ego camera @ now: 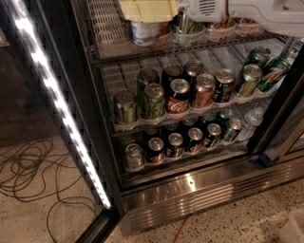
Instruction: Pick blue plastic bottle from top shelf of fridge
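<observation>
Camera view: one claw at top shelf.

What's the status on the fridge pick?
Claw at top edge, over top shelf. Blue plastic bottle apparently just below it, mostly cropped. Other containers close beside it.
</observation>
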`<state>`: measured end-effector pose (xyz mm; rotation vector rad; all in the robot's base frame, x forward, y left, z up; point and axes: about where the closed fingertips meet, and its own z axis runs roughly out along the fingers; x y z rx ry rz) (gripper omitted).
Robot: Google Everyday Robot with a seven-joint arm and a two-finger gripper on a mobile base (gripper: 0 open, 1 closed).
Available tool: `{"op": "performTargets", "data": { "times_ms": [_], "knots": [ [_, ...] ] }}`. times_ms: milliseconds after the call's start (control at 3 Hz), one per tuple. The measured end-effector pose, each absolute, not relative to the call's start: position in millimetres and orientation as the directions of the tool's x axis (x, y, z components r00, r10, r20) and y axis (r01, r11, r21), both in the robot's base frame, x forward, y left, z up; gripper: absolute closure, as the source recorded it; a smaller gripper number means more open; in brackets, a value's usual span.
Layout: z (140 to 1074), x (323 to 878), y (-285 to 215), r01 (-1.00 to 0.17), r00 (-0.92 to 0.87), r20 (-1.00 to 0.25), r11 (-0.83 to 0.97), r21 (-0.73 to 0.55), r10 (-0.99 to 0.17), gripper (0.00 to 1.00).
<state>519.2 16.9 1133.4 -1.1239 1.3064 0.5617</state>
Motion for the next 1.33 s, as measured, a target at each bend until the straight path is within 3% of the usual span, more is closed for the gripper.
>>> {"op": "performTargets", "data": {
  "times_ms": [1333],
  "knots": [
    [1127, 494, 23, -0.89, 0.182, -0.958, 0.377, -0.256, -0.222, 1.0]
  ]
}}
